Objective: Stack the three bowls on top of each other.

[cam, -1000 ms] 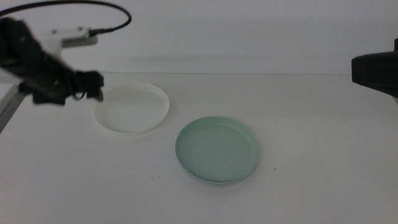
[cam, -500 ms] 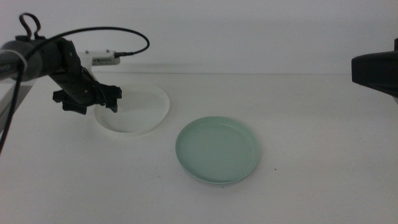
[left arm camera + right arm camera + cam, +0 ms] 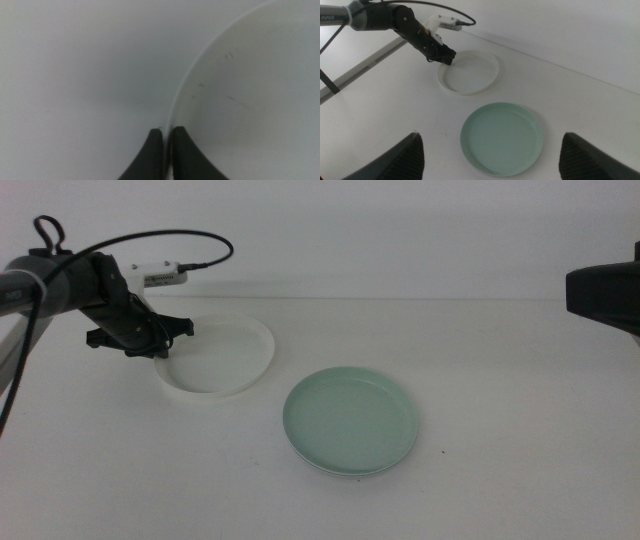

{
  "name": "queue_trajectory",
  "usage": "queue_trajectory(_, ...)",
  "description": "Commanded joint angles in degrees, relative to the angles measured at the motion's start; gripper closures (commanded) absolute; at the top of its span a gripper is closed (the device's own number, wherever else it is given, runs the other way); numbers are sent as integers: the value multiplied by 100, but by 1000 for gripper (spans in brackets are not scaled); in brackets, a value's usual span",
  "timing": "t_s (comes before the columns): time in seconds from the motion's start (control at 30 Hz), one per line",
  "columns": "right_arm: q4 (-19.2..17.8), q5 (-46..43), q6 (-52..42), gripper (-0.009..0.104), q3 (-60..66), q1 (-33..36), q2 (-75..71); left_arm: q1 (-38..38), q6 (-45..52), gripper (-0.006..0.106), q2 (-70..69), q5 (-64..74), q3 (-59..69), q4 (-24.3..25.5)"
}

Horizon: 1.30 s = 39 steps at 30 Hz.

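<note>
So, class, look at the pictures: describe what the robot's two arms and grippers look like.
The left arm is dark grey to black and tubular, with a black cable looping above it and a white module on its wrist. The left gripper has two dark, tapering jaws. The right gripper shows two broad, dark jaws set wide apart.

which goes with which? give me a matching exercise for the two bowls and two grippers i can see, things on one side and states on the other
Things:
1. white bowl
2. mint green bowl
3. left gripper
4. right gripper

States:
A. jaws wide open, high above the table
B. rim pinched between jaws
C. lying free, nothing touching it
D. jaws closed on a rim

Pairs: 1-B, 2-C, 3-D, 4-A
</note>
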Motion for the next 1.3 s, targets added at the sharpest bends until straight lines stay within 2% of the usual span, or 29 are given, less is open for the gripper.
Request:
queue_trajectory(0.0, 0, -30, -23, 4, 12, -52, -14, 62, 0, 102, -99, 119, -5, -67)
queue_trajectory(0.17, 0, -30, -23, 4, 12, -52, -14, 62, 0, 102, -1170, 497, 122, -83)
queue_trajectory(0.23, 0, -30, -23, 4, 12, -52, -14, -43, 0, 102, -1828, 519, 389, -235)
queue_trajectory(0.4, 0, -30, -23, 4, 12, -52, -14, -844, 0, 102, -3000, 396, 1344, -461)
queue_trajectory(0.6, 0, -30, -23, 4, 12, -52, -14, -1864, 0, 102, -2820, -72, 1838, -888)
queue_trajectory(0.7, 0, -30, -23, 4, 12, -52, -14, -2229, -93, 102, -2549, -295, 1838, -888)
queue_trajectory(1.03, 0, -30, -23, 4, 12, -52, -14, -2447, -133, 101, -1829, -617, 1838, -1022)
queue_trajectory(1.17, 0, -30, -23, 4, 12, -52, -14, -2447, 0, 91, -1767, -657, 1838, -1022)
queue_trajectory(1.27, 0, -30, -23, 4, 12, -52, -14, -2436, 225, 72, -1791, -655, 1838, -1008)
